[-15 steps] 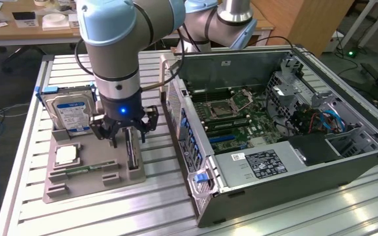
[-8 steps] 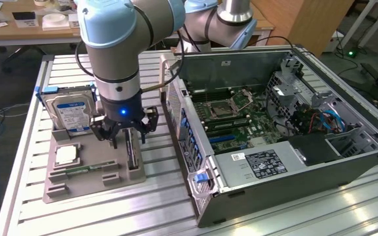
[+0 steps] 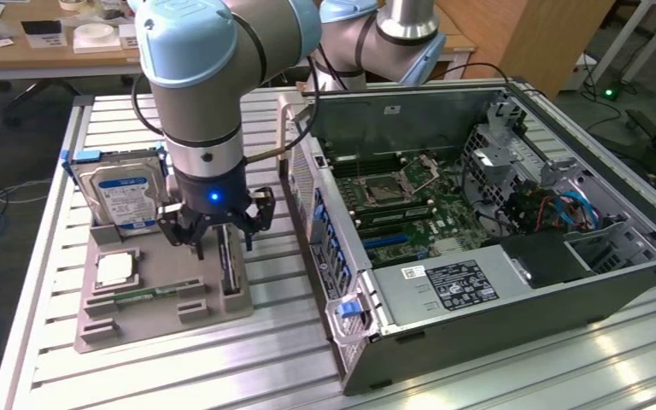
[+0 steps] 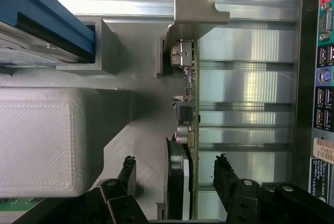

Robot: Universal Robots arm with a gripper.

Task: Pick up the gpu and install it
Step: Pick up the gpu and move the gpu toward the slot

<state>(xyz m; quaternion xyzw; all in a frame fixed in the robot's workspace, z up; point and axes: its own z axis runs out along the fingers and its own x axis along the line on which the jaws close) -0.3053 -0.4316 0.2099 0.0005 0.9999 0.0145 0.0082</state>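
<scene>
Directly over the gray holder tray [image 3: 134, 329] hangs the arm's gripper [image 3: 221, 246], pointing down with its jaws spread wide and nothing gripped between them. The gpu [image 3: 233, 273] stands on edge in a slot along the side of the tray nearest the computer case [image 3: 511, 290], and shows as a thin black card. In the wrist view the gpu [image 4: 191, 104] runs between the two black fingers [image 4: 128, 172]. One finger is on each side of it with a gap on both sides, so the card is straddled but not touched. Its bent metal bracket [image 4: 195, 10] sits at the end away from the gripper, and a black fan housing [image 4: 176, 182] on one face lies right between the fingertips. On the same tray, a hard drive [image 3: 123, 195] with a blue and white label stands upright in a blue frame at the end farther from the exterior camera. A small square silver chip [image 3: 115, 270] lies flat near the middle, with a green memory stick [image 3: 146, 295] just beside it. The case lies on its side with the cover off and its green board [image 3: 402, 213] open to view, just beside the tray on the exterior view's right. All of it rests on a table [image 3: 191, 376] of ribbed aluminium slats.
</scene>
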